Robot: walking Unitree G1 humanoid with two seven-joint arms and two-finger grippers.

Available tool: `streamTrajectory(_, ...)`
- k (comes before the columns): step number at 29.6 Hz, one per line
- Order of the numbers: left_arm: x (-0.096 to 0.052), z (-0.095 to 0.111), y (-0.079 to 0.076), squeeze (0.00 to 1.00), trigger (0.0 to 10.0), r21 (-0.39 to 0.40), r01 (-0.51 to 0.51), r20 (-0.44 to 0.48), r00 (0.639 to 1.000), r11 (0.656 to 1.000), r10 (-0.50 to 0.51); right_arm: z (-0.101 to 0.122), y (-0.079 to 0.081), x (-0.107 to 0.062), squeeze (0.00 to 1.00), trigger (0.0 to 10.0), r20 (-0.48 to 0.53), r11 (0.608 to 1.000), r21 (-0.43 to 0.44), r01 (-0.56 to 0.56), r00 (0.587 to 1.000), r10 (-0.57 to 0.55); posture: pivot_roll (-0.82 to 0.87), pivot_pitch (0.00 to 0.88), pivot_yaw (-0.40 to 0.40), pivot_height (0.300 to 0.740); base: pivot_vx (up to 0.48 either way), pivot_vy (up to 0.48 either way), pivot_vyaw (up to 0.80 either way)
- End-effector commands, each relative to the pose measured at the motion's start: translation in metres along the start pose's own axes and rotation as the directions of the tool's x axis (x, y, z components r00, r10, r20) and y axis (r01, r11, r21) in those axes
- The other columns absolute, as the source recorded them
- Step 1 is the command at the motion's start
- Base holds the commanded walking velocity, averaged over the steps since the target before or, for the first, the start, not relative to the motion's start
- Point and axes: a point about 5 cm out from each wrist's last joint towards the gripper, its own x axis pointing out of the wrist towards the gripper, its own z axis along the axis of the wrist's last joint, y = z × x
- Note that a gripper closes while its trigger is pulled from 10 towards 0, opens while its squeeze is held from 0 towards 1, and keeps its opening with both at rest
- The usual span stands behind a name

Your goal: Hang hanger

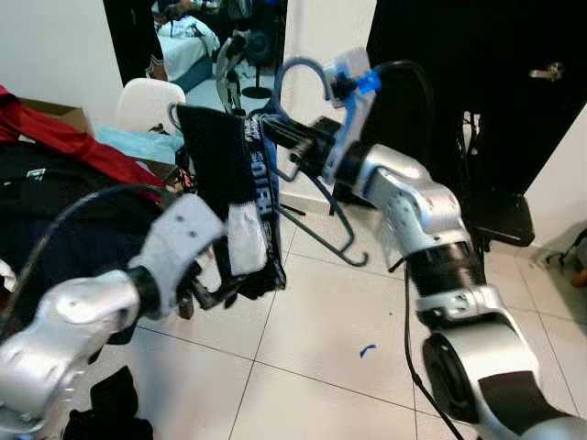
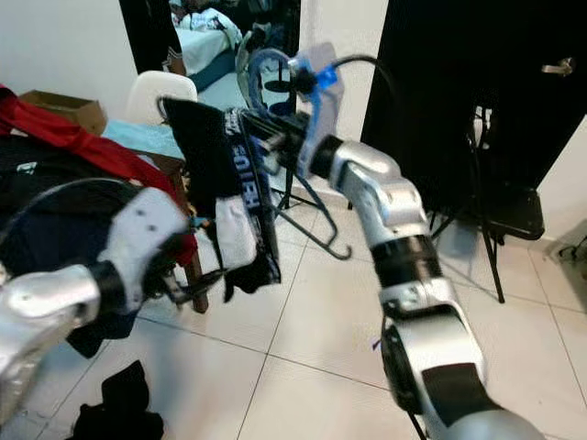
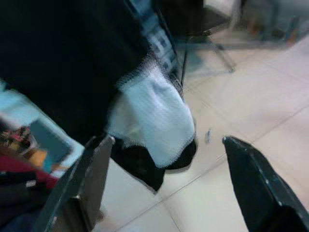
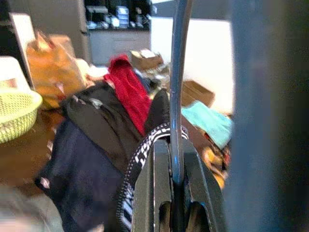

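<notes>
- Fingers (image 4: 193, 183) of the right gripper (image 1: 292, 137): pressed together, pinching the hanger (image 1: 316, 197) below its hook, held up at chest height over the tile floor (image 1: 321, 339).
- Fingers (image 3: 96, 179) of the left gripper (image 1: 206, 284): spread apart, just beside the lower hem of the garment (image 1: 229, 183).
- Garment: black with white cuff and lettered band, draped on the hanger, hanging down between both arms.
- Clothes pile (image 1: 64, 174): red and black items at the robot's left.
</notes>
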Motion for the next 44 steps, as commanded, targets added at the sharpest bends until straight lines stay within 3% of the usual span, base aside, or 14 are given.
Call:
streamTrajectory(1, -0.003, 0.005, -0.003, 1.00, 10.0, -0.027, 0.044, 0.047, 0.998, 0.999, -0.042, -0.002, -0.003, -0.003, 0.00, 10.0, 0.001, 1.000, -0.011, 0.004, 1.000, -0.004, 0.01, 0.000, -0.074, 0.740, 0.000, 0.000, 0.00)
streamTrajectory(4, -0.005, 0.007, -0.001, 1.00, 10.0, -0.041, 0.043, 0.069, 0.997, 0.998, -0.040, -0.004, -0.005, -0.005, 0.00, 10.0, -0.003, 1.000, -0.011, 0.010, 1.000, -0.010, 0.01, 0.000, -0.074, 0.740, 0.000, 0.000, 0.00)
streamTrajectory(5, -0.003, -0.004, 0.010, 1.00, 10.0, -0.122, -0.075, 0.097, 0.991, 0.990, 0.087, -0.017, -0.013, -0.013, 0.00, 10.0, -0.043, 0.998, -0.005, 0.066, 0.997, -0.067, 0.01, 0.000, -0.075, 0.740, 0.000, 0.000, 0.00)
streamTrajectory(6, -0.003, -0.004, 0.010, 1.00, 10.0, -0.122, -0.075, 0.097, 0.991, 0.990, 0.087, -0.017, -0.013, -0.013, 0.00, 10.0, -0.043, 0.998, -0.005, 0.066, 0.997, -0.067, 0.01, 0.000, -0.075, 0.740, 0.000, 0.000, 0.00)
streamTrajectory(7, -0.002, -0.013, 0.012, 0.83, 10.0, -0.174, -0.126, 0.089, 0.986, 0.977, 0.143, -0.025, -0.015, -0.017, 0.00, 10.0, -0.061, 0.996, 0.002, 0.089, 0.994, -0.089, 0.01, 0.000, -0.076, 0.740, 0.000, 0.000, 0.00)
streamTrajectory(8, 0.000, -0.027, 0.009, 0.00, 10.0, -0.237, -0.169, 0.064, 0.980, 0.957, 0.189, -0.035, -0.015, -0.022, 0.00, 10.0, -0.086, 0.994, 0.002, 0.105, 0.991, -0.105, 0.01, 0.000, -0.077, 0.740, 0.000, 0.000, 0.00)
streamTrajectory(12, 0.009, -0.071, -0.028, 0.00, 10.0, -0.494, -0.264, -0.039, 0.958, 0.828, 0.283, -0.070, -0.008, -0.042, 0.00, 10.0, -0.170, 0.986, 0.044, 0.162, 0.974, -0.152, 0.03, 0.000, -0.097, 0.740, 0.000, 0.000, 0.00)
streamTrajectory(15, 0.010, -0.077, -0.037, 0.00, 10.0, -0.536, -0.283, -0.064, 0.953, 0.795, 0.296, -0.077, -0.005, -0.047, 0.00, 10.0, -0.185, 0.984, 0.058, 0.170, 0.970, -0.157, 0.03, 0.000, -0.097, 0.740, 0.000, 0.000, 0.00)
streamTrajectory(16, 0.011, -0.084, -0.058, 0.00, 10.0, -0.595, -0.320, -0.116, 0.942, 0.737, 0.315, -0.096, 0.005, -0.057, 0.00, 10.0, -0.216, 0.973, 0.111, 0.202, 0.961, -0.175, 0.03, 0.000, -0.110, 0.740, 0.000, 0.000, 0.00)
streamTrajectory(18, 0.010, -0.083, -0.063, 0.00, 10.0, -0.617, -0.319, -0.114, 0.941, 0.720, 0.318, -0.103, 0.011, -0.061, 0.00, 10.0, -0.223, 0.969, 0.135, 0.209, 0.959, -0.176, 0.03, 0.000, -0.118, 0.740, 0.000, 0.000, 0.00)
streamTrajectory(24, 0.000, -0.083, -0.077, 0.00, 10.0, -0.591, -0.322, -0.128, 0.943, 0.740, 0.308, -0.129, 0.045, -0.077, 0.00, 10.0, -0.276, 0.968, 0.184, 0.169, 0.955, -0.114, 0.03, 0.000, -0.111, 0.740, 0.000, 0.000, 0.00)
streamTrajectory(31, -0.007, -0.082, -0.084, 0.00, 10.0, -0.570, -0.324, -0.105, 0.940, 0.755, 0.324, -0.130, 0.040, -0.088, 0.00, 10.0, -0.275, 0.965, 0.189, 0.184, 0.953, -0.129, 0.03, 0.000, -0.110, 0.740, 0.000, 0.000, 0.00)
streamTrajectory(34, -0.011, -0.086, -0.081, 0.00, 10.0, -0.647, -0.347, -0.082, 0.917, 0.678, 0.391, -0.130, 0.044, -0.101, 0.00, 10.0, -0.228, 0.948, 0.236, 0.215, 0.960, -0.161, 0.02, 0.000, -0.109, 0.740, 0.000, 0.000, 0.00)
streamTrajectory(44, -0.006, -0.084, -0.078, 0.00, 10.0, -0.700, -0.308, -0.058, 0.923, 0.644, 0.379, -0.122, 0.043, -0.101, 0.00, 10.0, -0.203, 0.930, 0.256, 0.265, 0.955, -0.216, 0.02, 0.000, -0.091, 0.740, 0.000, 0.000, 0.00)
